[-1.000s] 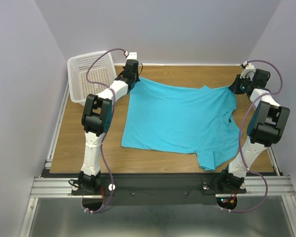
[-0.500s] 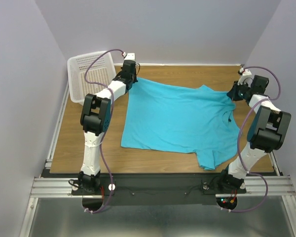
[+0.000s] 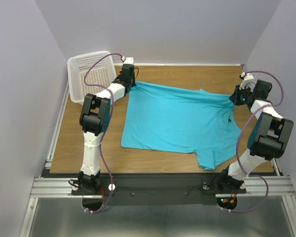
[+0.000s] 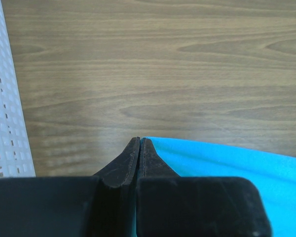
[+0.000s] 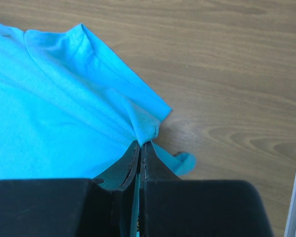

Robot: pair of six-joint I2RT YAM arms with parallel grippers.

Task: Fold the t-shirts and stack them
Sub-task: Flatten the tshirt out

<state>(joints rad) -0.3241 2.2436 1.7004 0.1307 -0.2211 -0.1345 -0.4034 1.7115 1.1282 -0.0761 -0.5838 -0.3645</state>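
Resting basket [image 3: 89,74]: white, well left of the left jaws, off the cloth; it has no part in this step.
Left gripper [image 4: 139,140]: jaws pressed together on the shirt's far-left corner, with cloth running out to their right. The pinch seems meant to anchor that end.
Shirt [image 3: 177,118]: 1 cyan garment, flat on the table [image 3: 79,138] between the 2 pairs of jaws. Its far edge is drawn nearly straight; its near part lies slack.
Right gripper [image 5: 139,144]: jaws clamped on a bunched fold at the far-right edge, cloth fanning left from the tips. This is probably an outward pull to flatten the shirt before folding.
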